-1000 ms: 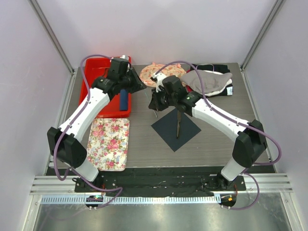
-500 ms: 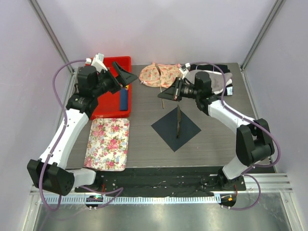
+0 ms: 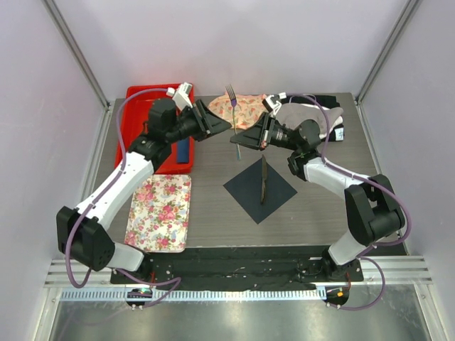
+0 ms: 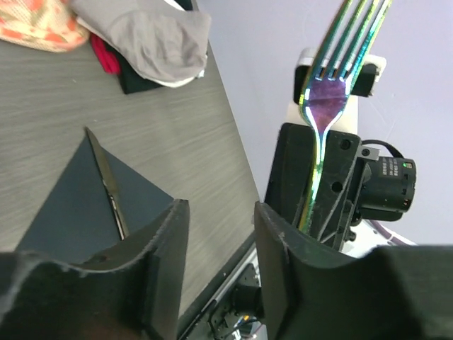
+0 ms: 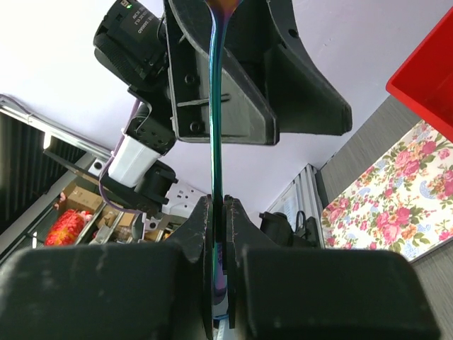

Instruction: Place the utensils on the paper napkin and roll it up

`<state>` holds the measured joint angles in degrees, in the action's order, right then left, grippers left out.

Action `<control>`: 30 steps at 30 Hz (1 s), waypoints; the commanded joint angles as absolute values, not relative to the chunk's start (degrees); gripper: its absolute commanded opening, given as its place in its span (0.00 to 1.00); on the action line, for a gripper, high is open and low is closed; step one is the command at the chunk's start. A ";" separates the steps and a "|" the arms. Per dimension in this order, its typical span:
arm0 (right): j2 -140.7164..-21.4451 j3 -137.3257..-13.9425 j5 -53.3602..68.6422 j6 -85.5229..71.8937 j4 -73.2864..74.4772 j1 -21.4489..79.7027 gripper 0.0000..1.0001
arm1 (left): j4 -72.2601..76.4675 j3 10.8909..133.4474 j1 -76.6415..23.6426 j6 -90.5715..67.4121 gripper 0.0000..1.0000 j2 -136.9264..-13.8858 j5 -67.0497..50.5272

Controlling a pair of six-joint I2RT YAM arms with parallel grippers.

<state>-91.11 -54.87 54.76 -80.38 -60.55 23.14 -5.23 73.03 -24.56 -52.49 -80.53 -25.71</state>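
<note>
**Station state: fork held upright between the two arms**

Count: one fork, one knife, one paper napkin, two trays, one blue stick, three cloths.

A red tray (image 3: 135,99) holding the blue stick (image 3: 184,148) lies behind the left gripper (image 3: 225,128). A floral tray (image 3: 160,213) lies below and to its left.

The left gripper's fingers are spread and hold nothing. Just off its tips stands the fork (image 4: 322,113), tines up.

The right gripper (image 5: 217,205) is clamped on the fork handle. Below this gripper, on the table, lies the paper napkin (image 3: 245,190), with the knife (image 3: 264,181) flat on it.

Behind the right gripper lie a floral cloth (image 3: 249,110), a grey cloth (image 3: 313,117) and a black cloth (image 3: 334,132).

Print on the wrist camera housing (image 4: 388,173) is too small to read.

Surface: grey wood-grain table (image 3: 327,199). Room: pale lilac walls (image 3: 234,42).
</note>
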 commanded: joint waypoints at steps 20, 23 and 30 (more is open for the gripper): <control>-89.91 -51.24 52.82 -83.14 -67.24 23.73 0.01 | 9.84 67.33 -24.61 -62.40 0.42 -76.82 -27.69; -90.09 -51.24 52.74 -83.23 -67.67 23.82 0.01 | 9.58 67.41 -24.61 -62.58 0.43 -77.25 -27.86; -89.91 -50.98 52.82 -83.15 -67.68 24.08 0.01 | 9.67 67.50 -25.93 -62.40 0.42 -77.61 -28.48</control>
<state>-91.13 -50.98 53.67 -82.98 -63.44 23.53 6.66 67.35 -25.15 -62.19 -79.20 -27.16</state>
